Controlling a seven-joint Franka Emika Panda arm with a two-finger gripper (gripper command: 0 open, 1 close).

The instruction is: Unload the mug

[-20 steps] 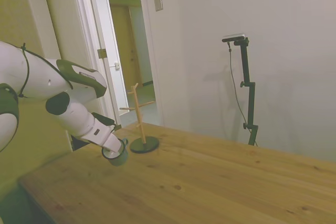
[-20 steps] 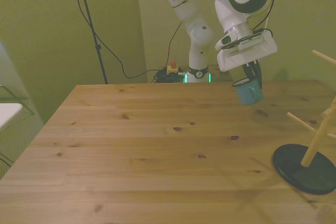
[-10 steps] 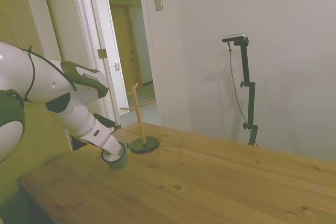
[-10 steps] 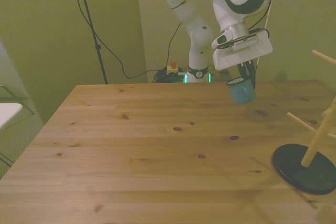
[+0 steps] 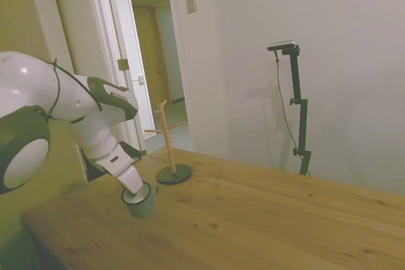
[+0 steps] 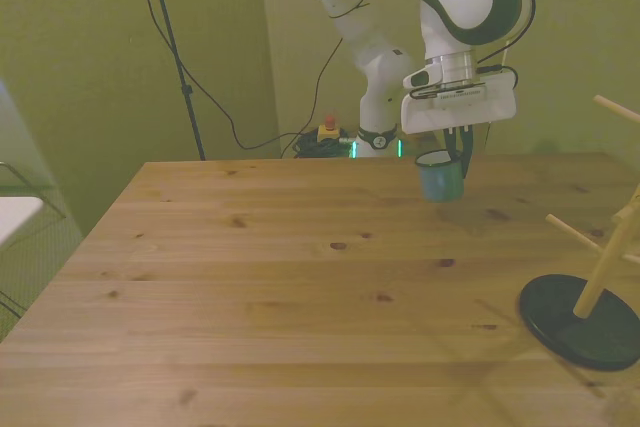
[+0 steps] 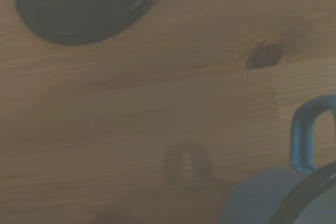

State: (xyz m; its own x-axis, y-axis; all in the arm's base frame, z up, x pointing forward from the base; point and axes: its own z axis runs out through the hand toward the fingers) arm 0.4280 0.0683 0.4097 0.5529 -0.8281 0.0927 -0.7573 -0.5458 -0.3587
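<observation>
The teal mug (image 6: 439, 177) hangs upright, low over the wooden table (image 6: 280, 287) near its far edge; whether it touches the wood I cannot tell. My gripper (image 6: 453, 157) is shut on its rim from above, one finger inside and one outside. In the side view the mug (image 5: 142, 202) sits under the gripper (image 5: 137, 189) near the table's left end. The wrist view shows the mug's wall (image 7: 262, 198) and loop handle (image 7: 306, 129) over the wood, with the handle's shadow a little apart from it.
The wooden peg stand (image 5: 167, 140) on its round dark base (image 5: 174, 174) stands just beyond the mug. In the front view the dark base (image 6: 578, 320) is at the right edge. An open doorway (image 5: 155, 61) lies behind the table.
The gripper has carried the mug toward the front view's left, away from the peg stand, and lower toward the table. The mug has turned from tilted to upright.
</observation>
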